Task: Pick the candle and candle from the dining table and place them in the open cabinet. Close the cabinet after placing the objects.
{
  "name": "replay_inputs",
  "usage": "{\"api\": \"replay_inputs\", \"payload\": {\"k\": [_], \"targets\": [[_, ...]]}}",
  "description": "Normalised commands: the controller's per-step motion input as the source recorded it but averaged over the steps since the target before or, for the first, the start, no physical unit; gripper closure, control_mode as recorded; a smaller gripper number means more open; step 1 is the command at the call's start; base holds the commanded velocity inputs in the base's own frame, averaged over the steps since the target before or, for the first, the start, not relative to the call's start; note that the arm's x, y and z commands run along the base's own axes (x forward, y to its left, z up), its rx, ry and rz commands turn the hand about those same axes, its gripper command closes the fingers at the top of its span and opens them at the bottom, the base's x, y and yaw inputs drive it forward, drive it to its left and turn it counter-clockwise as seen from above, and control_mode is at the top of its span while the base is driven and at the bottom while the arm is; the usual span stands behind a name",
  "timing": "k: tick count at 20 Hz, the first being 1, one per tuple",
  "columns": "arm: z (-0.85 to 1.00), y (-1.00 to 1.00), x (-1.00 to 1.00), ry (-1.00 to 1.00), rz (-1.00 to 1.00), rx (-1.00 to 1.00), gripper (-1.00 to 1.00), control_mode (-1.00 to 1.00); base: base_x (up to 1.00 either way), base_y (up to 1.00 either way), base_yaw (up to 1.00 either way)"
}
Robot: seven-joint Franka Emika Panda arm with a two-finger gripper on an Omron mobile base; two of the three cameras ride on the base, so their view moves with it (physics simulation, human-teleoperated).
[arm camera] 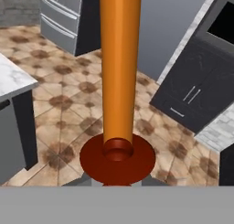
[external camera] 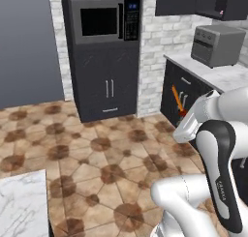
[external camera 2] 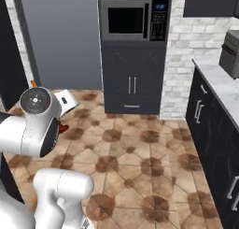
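Gripper (external camera: 183, 116) clenched on candle (arm camera: 119, 67), held mid-air above tiled floor (external camera: 97, 158). Candle orange, dark red round base at fingers, pointed away from hand. Marble table (external camera: 22, 204) corner sat low left of arm. Beyond: counter (external camera: 218, 74) with toaster oven (external camera: 217, 45); farther, dark tower with microwave (external camera: 101, 21).

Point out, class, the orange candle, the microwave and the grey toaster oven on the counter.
candle (arm camera: 119, 67): hand view, middle of its orange stem.
microwave (external camera: 99, 21): left base view, its dark door window.
toaster oven (external camera: 216, 46): left base view, its grey front.
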Motion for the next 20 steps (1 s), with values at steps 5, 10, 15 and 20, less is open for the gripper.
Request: {"api": "replay_inputs", "payload": {"k": [5, 10, 15, 20], "targets": [[0.00, 0.00, 0.00, 0.00, 0.00, 0.00, 1.00, 1.00, 0.13, 0.00, -0.26], [0.00, 0.00, 0.00, 0.00, 0.00, 0.00, 1.00, 1.00, 0.24, 0.00, -0.24], [0.00, 0.00, 0.00, 0.00, 0.00, 0.00, 1.00, 1.00, 0.36, 0.00, -0.24], [0.00, 0.00, 0.00, 0.00, 0.00, 0.00, 1.00, 1.00, 0.45, 0.00, -0.21]]}}
